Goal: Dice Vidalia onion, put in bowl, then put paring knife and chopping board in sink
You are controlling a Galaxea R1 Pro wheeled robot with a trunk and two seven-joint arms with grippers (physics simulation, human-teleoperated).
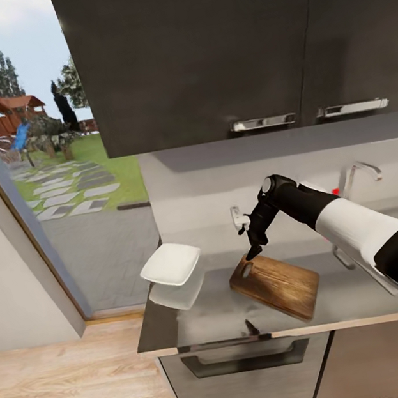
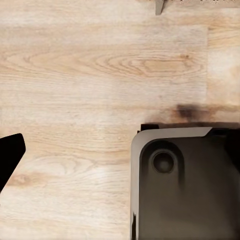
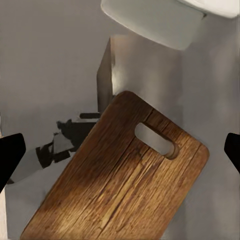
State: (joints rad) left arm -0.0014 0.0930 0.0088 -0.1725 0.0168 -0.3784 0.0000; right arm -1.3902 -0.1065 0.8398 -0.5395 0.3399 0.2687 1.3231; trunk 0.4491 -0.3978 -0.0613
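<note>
The brown chopping board (image 1: pixel 277 284) lies slantwise on the grey countertop (image 1: pixel 212 316), slot handle toward the wall. My right gripper (image 1: pixel 254 248) hangs just over that handle end, open; in the right wrist view the board (image 3: pixel 125 190) sits between the wide-apart fingertips (image 3: pixel 10 155) of the right gripper (image 3: pixel 120 152). The white bowl (image 1: pixel 171 263) (image 3: pixel 165 20) stands left of the board. My right arm covers most of the sink (image 1: pixel 342 258). The onion is out of view. A small dark pointed shape (image 1: pixel 251 327) by the counter's front edge may be the paring knife. The left gripper (image 2: pixel 120 152) hangs over the floor, open and empty.
Dark upper cabinets (image 1: pixel 200 50) with chrome handles hang over the counter. The chrome faucet (image 1: pixel 358 172) with its red knob (image 1: pixel 335 191) rises behind my right arm. A glass door (image 1: pixel 54 184) stands left of the counter. The robot's dark base (image 2: pixel 185 185) rests on the light wood floor (image 2: pixel 100 65).
</note>
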